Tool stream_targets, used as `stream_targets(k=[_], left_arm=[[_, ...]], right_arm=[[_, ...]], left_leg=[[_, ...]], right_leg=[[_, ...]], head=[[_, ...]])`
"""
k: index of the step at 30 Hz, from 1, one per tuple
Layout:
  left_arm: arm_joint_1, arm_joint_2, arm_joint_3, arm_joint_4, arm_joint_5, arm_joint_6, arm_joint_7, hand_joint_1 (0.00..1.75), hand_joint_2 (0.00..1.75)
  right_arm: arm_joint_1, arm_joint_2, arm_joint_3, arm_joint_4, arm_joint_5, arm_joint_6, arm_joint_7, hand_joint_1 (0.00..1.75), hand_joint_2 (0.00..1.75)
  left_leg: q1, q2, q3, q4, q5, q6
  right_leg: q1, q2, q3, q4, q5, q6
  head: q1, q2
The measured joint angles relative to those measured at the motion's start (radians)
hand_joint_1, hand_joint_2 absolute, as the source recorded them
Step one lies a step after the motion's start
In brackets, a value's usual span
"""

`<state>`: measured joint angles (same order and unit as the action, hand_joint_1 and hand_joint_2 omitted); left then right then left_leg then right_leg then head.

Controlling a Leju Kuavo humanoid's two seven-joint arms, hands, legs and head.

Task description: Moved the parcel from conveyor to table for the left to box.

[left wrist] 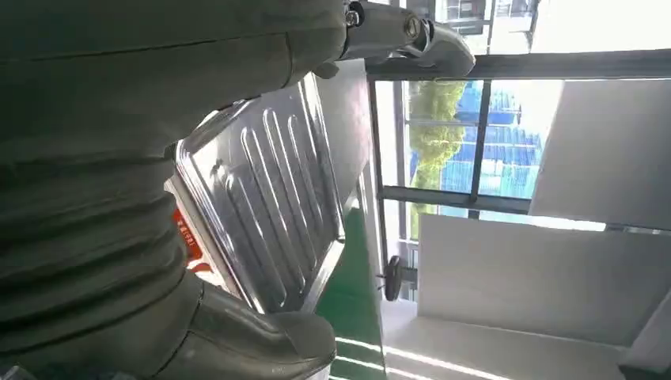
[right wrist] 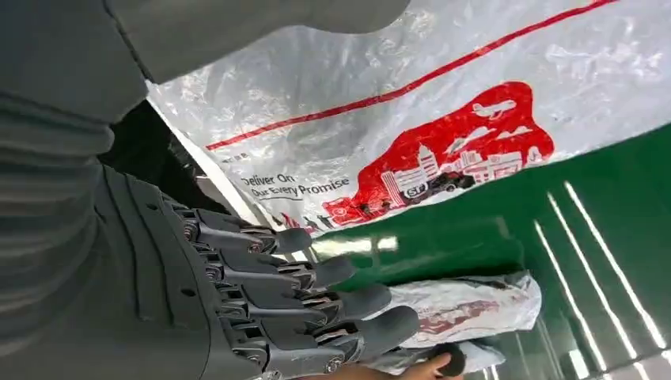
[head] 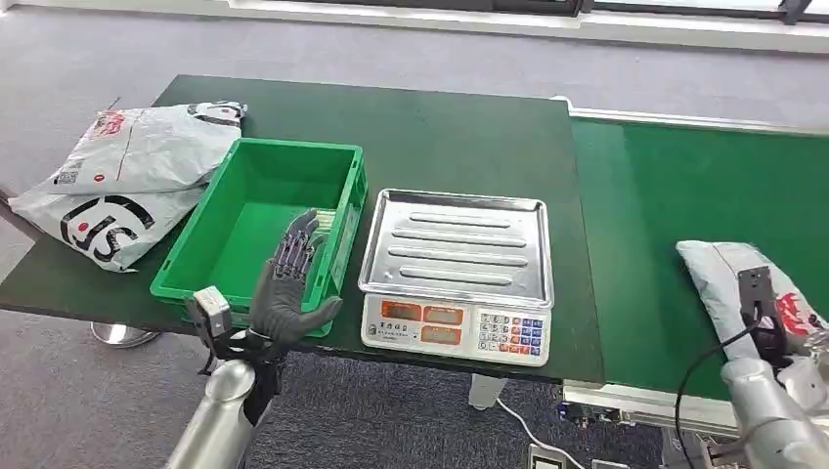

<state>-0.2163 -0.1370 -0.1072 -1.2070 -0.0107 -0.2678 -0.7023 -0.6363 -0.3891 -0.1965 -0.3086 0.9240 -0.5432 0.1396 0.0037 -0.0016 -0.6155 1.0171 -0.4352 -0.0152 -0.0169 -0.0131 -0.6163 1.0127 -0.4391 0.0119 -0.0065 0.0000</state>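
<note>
The white plastic mailer parcel with red print (head: 743,283) lies at the green conveyor's (head: 665,215) near edge under the right hand (head: 772,327), grip unclear, while the left hand (head: 288,288) hovers spread over the green plastic crate (head: 256,166) on the bench (head: 459,127); the right wrist view shows fingers (right wrist: 316,273) apart beside it, so grasping comes next.

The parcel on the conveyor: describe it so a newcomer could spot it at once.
Look to the green conveyor right of the dark table. Near its front edge lies the parcel, a grey-white plastic mailer with a red city print, under the right hand. The other mailers lie on the table's far left, beside the green bin.
</note>
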Motion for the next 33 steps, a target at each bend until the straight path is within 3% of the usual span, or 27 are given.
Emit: stream_targets(k=[14, 21, 25, 33], left_arm=[[-0.019, -0.002, 0.000, 0.020, 0.000, 0.000, 0.000, 0.00, 1.75], [-0.028, -0.004, 0.000, 0.029, -0.001, 0.000, 0.000, 0.00, 1.75], [-0.036, -0.005, 0.000, 0.039, -0.002, -0.002, 0.000, 0.00, 1.75], [-0.047, -0.005, 0.000, 0.048, -0.002, 0.002, 0.000, 0.00, 1.75]], right_arm=[[-0.026, 0.019, 0.034, 0.014, 0.160, 0.111, 0.096, 0.00, 1.75], [-0.037, 0.033, 0.075, 0.021, 0.204, 0.258, 0.141, 0.00, 1.75], [-0.047, 0.042, 0.092, 0.024, 0.217, 0.457, 0.168, 0.00, 1.75], [-0.047, 0.053, 0.102, 0.024, 0.227, 0.534, 0.185, 0.00, 1.75]], left_leg=[[0.000, 0.000, 0.000, 0.000, 0.000, 0.000], [0.000, 0.000, 0.000, 0.000, 0.000, 0.000], [0.000, 0.000, 0.000, 0.000, 0.000, 0.000], [0.000, 0.000, 0.000, 0.000, 0.000, 0.000]], right_leg=[[0.000, 0.000, 0.000, 0.000, 0.000, 0.000], [0.000, -0.001, 0.000, 0.000, 0.000, 0.000], [0.000, 0.000, 0.000, 0.000, 0.000, 0.000], [0.000, -0.001, 0.000, 0.000, 0.000, 0.000]], head=[[0.000, 0.000], [0.000, 0.000], [0.000, 0.000], [0.000, 0.000]])
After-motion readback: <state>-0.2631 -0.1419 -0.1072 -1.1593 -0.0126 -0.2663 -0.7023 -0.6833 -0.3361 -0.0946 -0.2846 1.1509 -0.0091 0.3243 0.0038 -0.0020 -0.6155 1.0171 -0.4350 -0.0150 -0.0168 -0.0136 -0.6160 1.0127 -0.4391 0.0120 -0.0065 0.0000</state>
